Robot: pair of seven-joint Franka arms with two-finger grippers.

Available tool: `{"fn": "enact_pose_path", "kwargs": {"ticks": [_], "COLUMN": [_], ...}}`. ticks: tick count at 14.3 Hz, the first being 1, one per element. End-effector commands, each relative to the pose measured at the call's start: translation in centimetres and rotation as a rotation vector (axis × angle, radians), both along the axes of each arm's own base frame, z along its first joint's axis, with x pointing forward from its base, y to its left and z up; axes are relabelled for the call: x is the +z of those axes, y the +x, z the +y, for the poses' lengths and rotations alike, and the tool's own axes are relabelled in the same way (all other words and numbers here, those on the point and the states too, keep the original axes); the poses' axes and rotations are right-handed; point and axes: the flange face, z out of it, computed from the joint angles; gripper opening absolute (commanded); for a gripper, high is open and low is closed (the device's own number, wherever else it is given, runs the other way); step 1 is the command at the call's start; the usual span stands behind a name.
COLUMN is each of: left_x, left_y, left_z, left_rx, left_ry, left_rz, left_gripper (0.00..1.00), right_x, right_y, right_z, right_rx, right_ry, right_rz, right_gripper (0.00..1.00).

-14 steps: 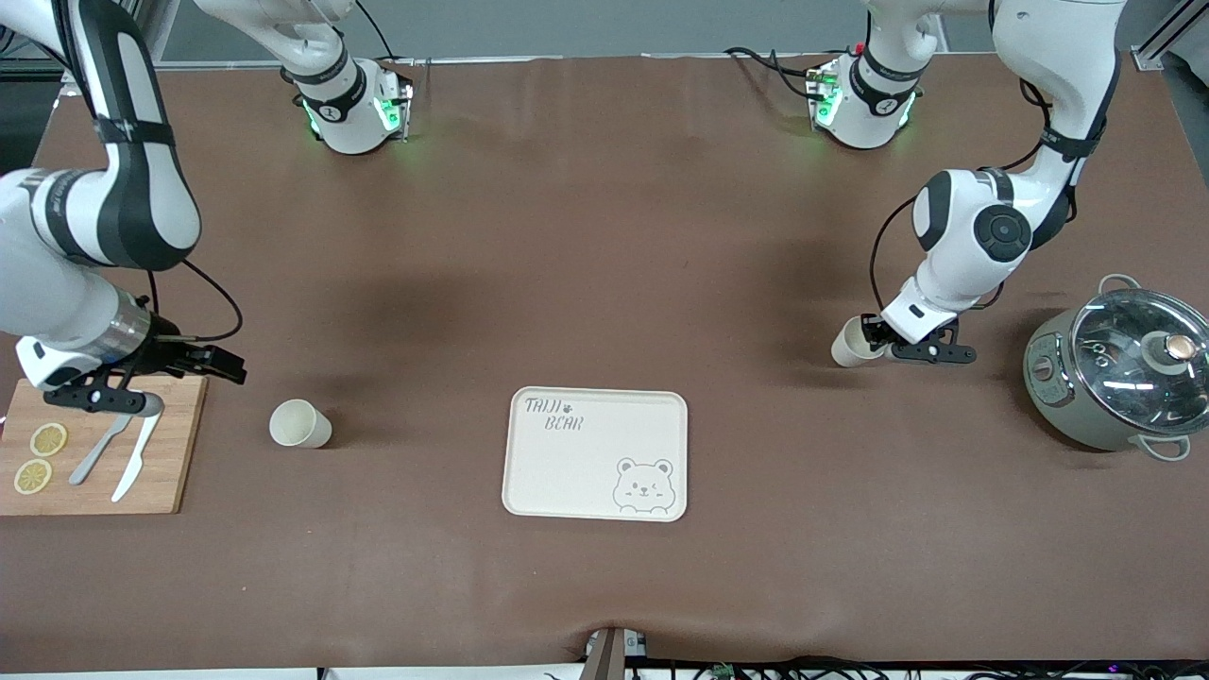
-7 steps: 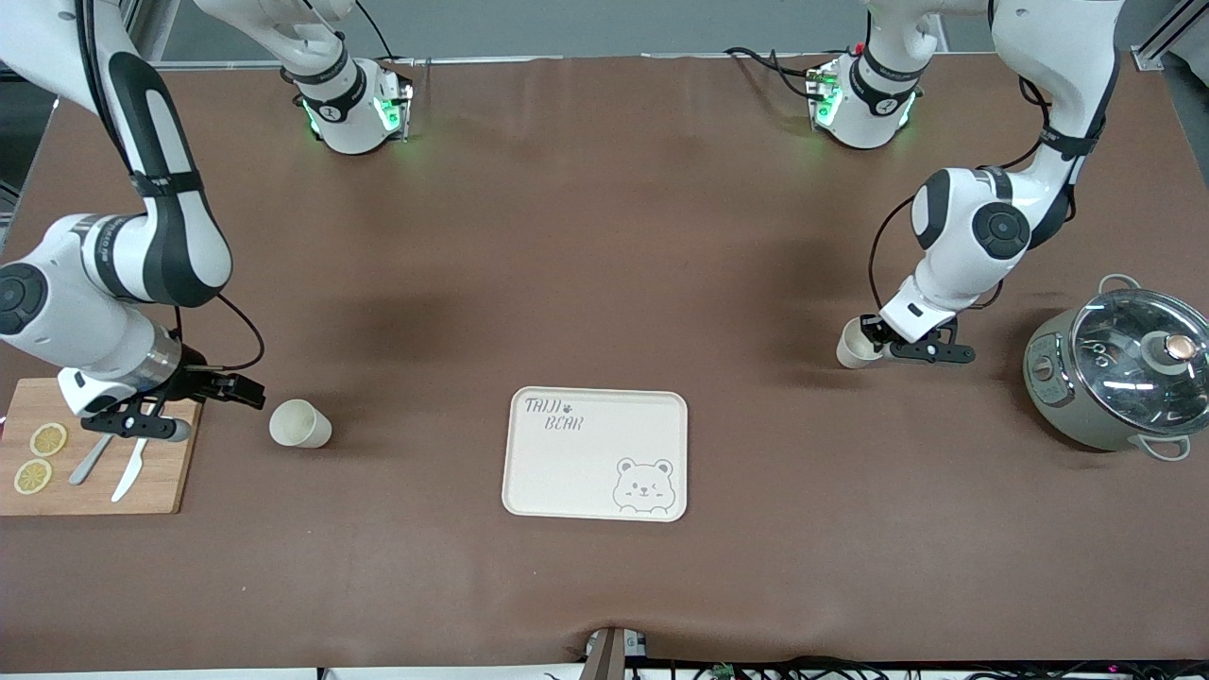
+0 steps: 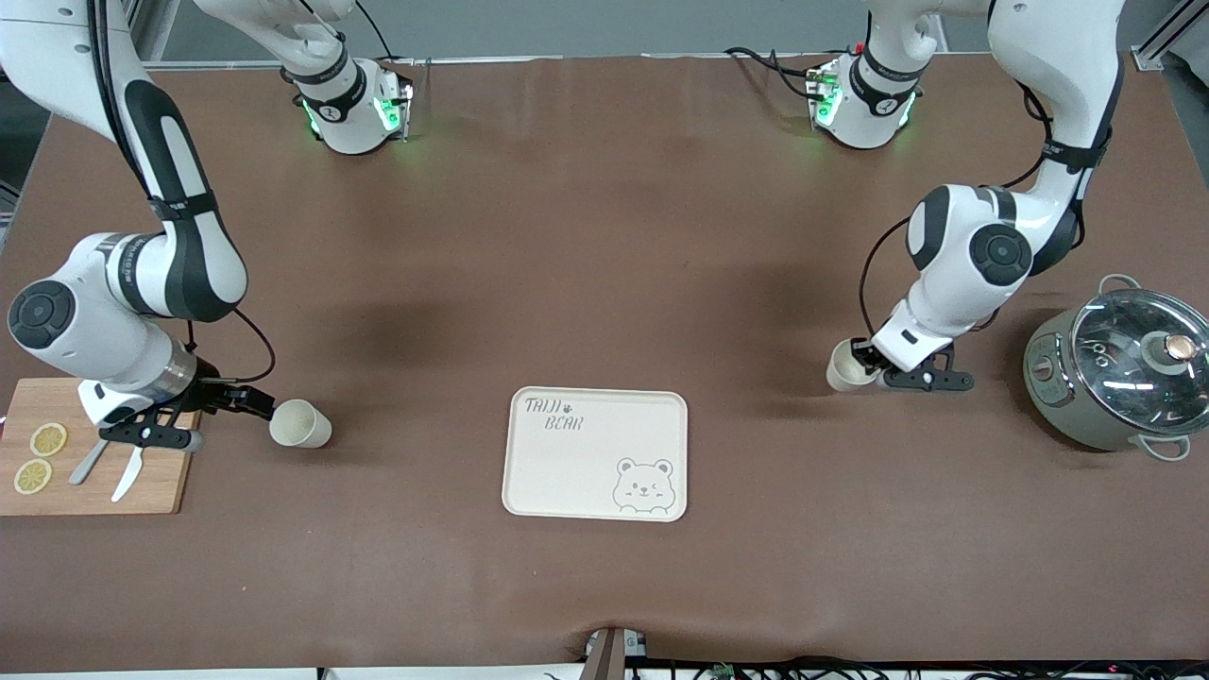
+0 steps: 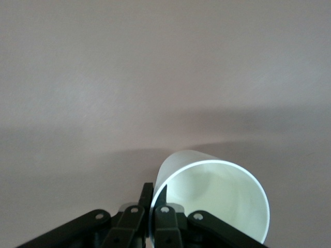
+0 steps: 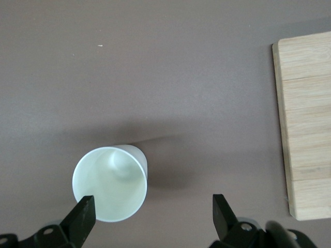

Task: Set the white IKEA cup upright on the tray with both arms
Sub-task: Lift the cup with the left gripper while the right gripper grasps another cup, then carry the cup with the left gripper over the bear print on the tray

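Note:
Two white cups are in view. One cup (image 3: 843, 370) (image 4: 214, 199) is toward the left arm's end of the table, and my left gripper (image 3: 864, 360) (image 4: 154, 195) is shut on its rim, one finger inside and one outside. The other cup (image 3: 300, 424) (image 5: 109, 183) stands upright toward the right arm's end. My right gripper (image 3: 231, 421) (image 5: 152, 207) hangs open over the table edge of the cutting board, with one fingertip (image 5: 83, 213) over that cup's rim. The cream tray (image 3: 576, 472) with the bear face lies between the cups, nearer the front camera, with nothing on it.
A wooden cutting board (image 3: 170, 472) (image 5: 305, 129) with lemon slices (image 3: 40, 457), a knife and a fork lies under the right arm's wrist. A grey pot (image 3: 1119, 370) with a glass lid stands beside the left arm.
The right gripper has travelled from over the cutting board toward its cup. The left gripper has closed on its cup's rim and shifted the cup slightly nearer the front camera.

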Motion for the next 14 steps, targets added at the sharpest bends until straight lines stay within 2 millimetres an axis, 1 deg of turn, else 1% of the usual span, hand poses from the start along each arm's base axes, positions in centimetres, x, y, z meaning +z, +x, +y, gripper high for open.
{"fn": "enact_pose_path", "kwargs": {"ticks": [1,3,5,6,7,9,13,14], "left_x": [2.5,4.0,5.2,5.4,5.8,6.1,5.7,5.8], "left_y": [3.0,4.5,6.4,7.4,8.1,9.0,11.0,11.3], "left_z": [-3.1,-4.5,-6.7,-7.2,-8.1,-9.7,-11.9,-13.0], "left_rx": [0.045,0.076,0.078,0.094,0.101,0.110,0.161,0.163], "left_ry": [-0.013,-0.015,-0.001,0.010,0.012,0.014,0.001,0.005], "left_rz": [0.011,0.024,0.082,0.106,0.114,0.129,0.119,0.119], "left_gripper": [0.00,0.00,0.00,0.00,0.00,0.00,0.00,0.00], "right_x": [-1.0,-2.1,-3.0,-3.2,-3.4,-4.1,-5.8,-6.2], "right_y": [0.4,0.6,0.8,0.8,0.8,0.7,0.7,0.7], "right_z": [0.2,0.3,0.2,0.0,0.1,0.0,0.2,0.3], "right_rx": [-0.011,-0.010,-0.011,-0.014,-0.013,-0.014,-0.007,-0.006], "right_ry": [-0.010,-0.011,-0.012,-0.012,-0.013,-0.012,-0.015,-0.015], "right_rz": [-0.016,-0.016,-0.026,-0.025,-0.028,-0.019,0.005,0.009], "right_gripper": [1.00,1.00,1.00,1.00,1.00,1.00,1.00,1.00]}}
